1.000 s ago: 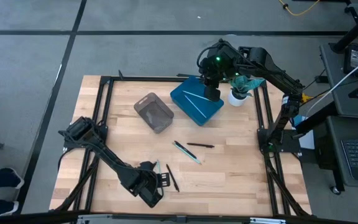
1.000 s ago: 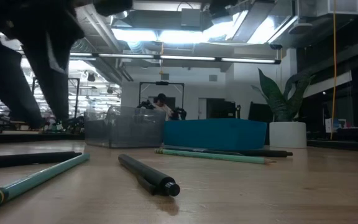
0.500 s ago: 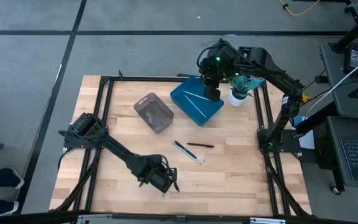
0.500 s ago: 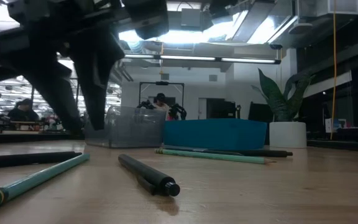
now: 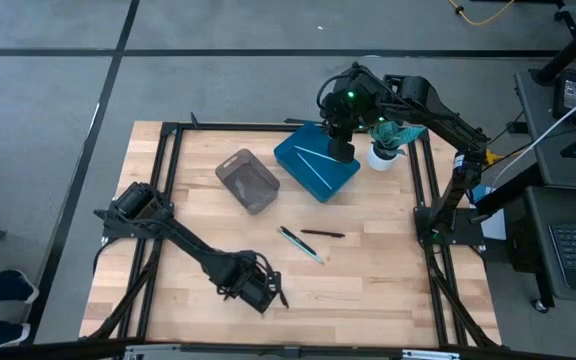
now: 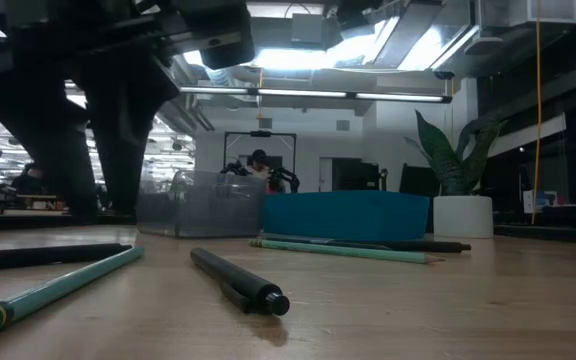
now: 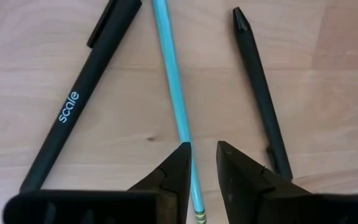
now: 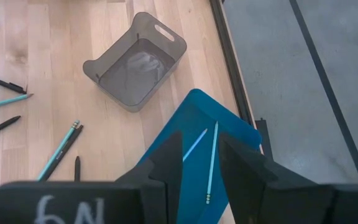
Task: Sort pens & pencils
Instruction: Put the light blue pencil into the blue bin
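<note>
flanking the light blue pencil (image 7: 174,106) lie two black pens (image 7: 73,106).

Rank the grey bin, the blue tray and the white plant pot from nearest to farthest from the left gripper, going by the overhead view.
From the left gripper, low at the table's front edge:
1. Grey bin, up the table, left of centre.
2. Blue tray, farther back and right, under the right gripper.
3. White plant pot, at the back right, just beyond the tray.

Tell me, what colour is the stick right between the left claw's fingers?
Light blue. The stick shows best in the left wrist view, lying between two black ones.
</note>
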You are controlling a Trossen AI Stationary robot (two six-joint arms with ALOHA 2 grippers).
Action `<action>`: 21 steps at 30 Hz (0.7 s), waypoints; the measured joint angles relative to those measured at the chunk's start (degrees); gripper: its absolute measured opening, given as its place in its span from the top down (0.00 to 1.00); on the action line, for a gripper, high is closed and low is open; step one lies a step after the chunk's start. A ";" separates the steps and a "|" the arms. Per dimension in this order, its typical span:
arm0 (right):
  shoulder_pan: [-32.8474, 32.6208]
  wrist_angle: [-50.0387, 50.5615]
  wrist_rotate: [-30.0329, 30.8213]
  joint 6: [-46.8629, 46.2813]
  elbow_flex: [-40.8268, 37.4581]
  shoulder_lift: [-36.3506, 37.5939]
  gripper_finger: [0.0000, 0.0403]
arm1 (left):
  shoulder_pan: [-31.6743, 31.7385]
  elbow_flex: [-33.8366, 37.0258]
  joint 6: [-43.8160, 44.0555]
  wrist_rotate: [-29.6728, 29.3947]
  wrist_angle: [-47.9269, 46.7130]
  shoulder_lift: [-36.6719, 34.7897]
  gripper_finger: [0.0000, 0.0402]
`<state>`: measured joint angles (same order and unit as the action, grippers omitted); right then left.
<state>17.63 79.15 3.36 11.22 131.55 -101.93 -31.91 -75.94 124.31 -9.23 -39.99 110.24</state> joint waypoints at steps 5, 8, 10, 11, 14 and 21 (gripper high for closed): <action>0.00 0.00 0.00 0.00 0.00 0.00 0.74 | 0.31 0.00 0.00 0.00 -0.68 0.00 0.83; 0.00 0.00 0.00 0.02 0.00 0.00 0.74 | 0.36 0.00 0.06 -0.02 -1.24 0.09 0.83; -0.01 0.00 0.00 0.02 0.00 0.00 0.74 | 0.49 0.00 0.05 0.10 -0.51 0.89 0.83; -0.02 0.00 0.00 0.02 0.00 0.00 0.74 | 0.54 0.00 0.04 0.65 -0.39 1.30 0.83; 0.00 -0.02 0.00 0.02 0.00 0.00 0.74 | 0.68 0.00 0.04 3.49 1.20 2.69 0.83; -0.02 -0.31 0.00 0.02 0.00 0.00 0.74 | 0.84 0.00 0.09 3.65 1.61 3.41 0.83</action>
<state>17.61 78.85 3.36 11.25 131.55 -101.93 -31.07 -75.94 124.40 -5.59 -38.38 113.65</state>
